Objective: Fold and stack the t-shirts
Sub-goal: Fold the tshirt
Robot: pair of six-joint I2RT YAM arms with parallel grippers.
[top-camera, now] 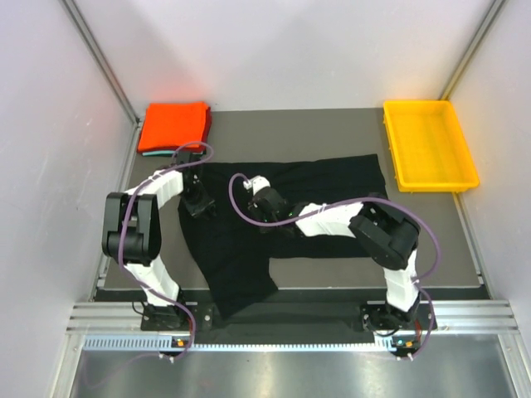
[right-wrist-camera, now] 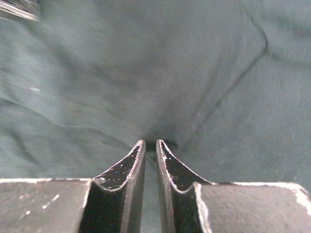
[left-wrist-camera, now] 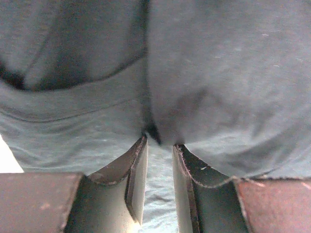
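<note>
Left tool and right tool are each at a ridge of the black shirt, spread rumpled mid-counter, probably so both can carry that side over together for a fold.

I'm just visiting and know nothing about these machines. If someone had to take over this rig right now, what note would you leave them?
Left gripper: part open around a raised fold of the plain black cloth t-shirt.
Right gripper: nearly closed, pinching the same shirt near its middle.
The black shirt lies spread and rumpled on the grey table.
Done: folded orange-red t-shirt stacked on a folded teal one, far left corner.
Left to do: fold the black shirt and add it to that stack.
Yellow plastic tray stands at the far right.
</note>
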